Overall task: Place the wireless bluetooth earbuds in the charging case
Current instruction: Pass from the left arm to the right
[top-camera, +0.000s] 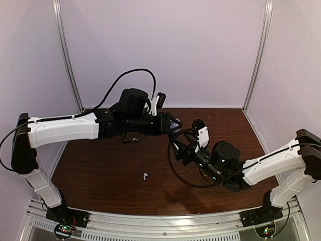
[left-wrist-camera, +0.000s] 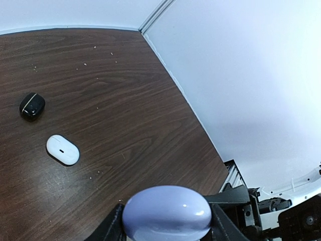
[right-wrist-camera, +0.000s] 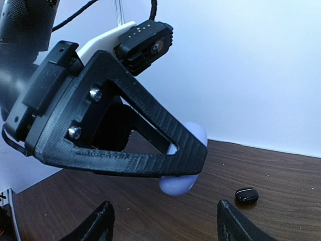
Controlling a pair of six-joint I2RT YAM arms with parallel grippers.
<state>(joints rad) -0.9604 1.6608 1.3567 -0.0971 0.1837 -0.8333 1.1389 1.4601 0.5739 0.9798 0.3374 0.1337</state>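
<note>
- Down near the front of the table [top-camera: 100,170], a single white earbud [top-camera: 145,176] with a short stem lies on the dark wood. It is by itself, well apart from both arms, and neither tool touches it.
- Next comes the right tool [right-wrist-camera: 164,213], reaching in from the right side and held above the table. Its two black fingers [right-wrist-camera: 98,226] stand apart with nothing between them. Its wrist view looks straight at the other arm's tool.
- Just past it, the left tool [left-wrist-camera: 168,223] is clamped on a lavender charging case [left-wrist-camera: 167,211]. This is a smooth, rounded pebble with one finger pressed against each of its ends. The case is lifted clear of the wood, and from these views I cannot tell whether its lid is up or down.
- In the right wrist view, the lavender shell shows behind the left tool's triangular black finger [right-wrist-camera: 150,140].
- Further along the table, a white case [left-wrist-camera: 63,149] lies flat.
- A black case [left-wrist-camera: 32,106] sits just beyond it. The two are near each other but not touching.
- Pale walls [top-camera: 160,50] close off the far edge and corner of the table.
</note>
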